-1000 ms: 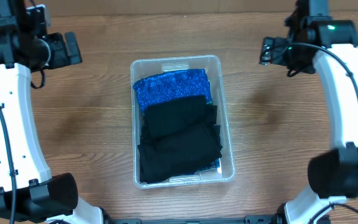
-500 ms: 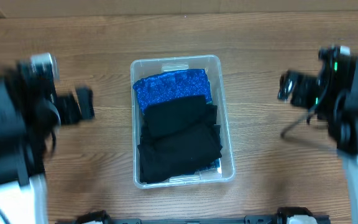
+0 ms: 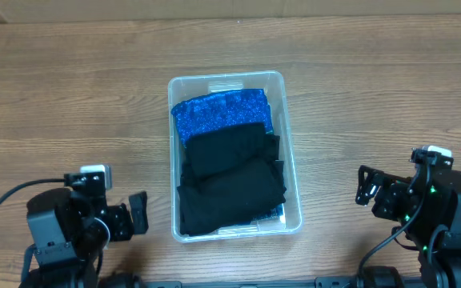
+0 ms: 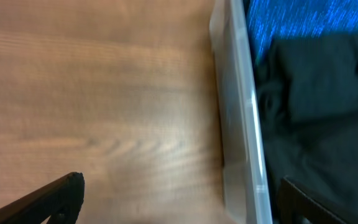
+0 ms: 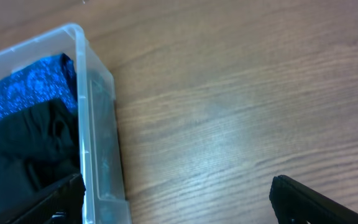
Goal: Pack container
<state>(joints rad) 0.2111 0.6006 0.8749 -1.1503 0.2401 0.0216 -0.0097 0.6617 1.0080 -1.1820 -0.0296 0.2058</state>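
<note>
A clear plastic container [image 3: 226,77] is sitting in the middle of a wooden table [image 3: 374,96], its long sides running away from the robot. A blue sparkly garment [image 3: 222,112] is lying folded at its far end. Black garments [image 3: 230,180] are filling the rest and overlapping the blue one's near edge.

The left gripper [image 3: 138,214] is hanging high beside the container's near left corner, close to the wall but apart from it. In the left wrist view its 2 fingers [image 4: 61,196] are standing wide apart, gripping nothing, with bare wood and the container's clear wall [image 4: 238,112] showing between them.

The right gripper [image 3: 365,186] is hanging over open wood, well apart from the container's right side. In the right wrist view its fingers [image 5: 309,199] are also spread wide and empty, framing the table and the container's right wall [image 5: 95,124].

The table's wood grain is running left to right. A paler tan band [image 3: 334,6] is lying along the far edge of the overhead view.
</note>
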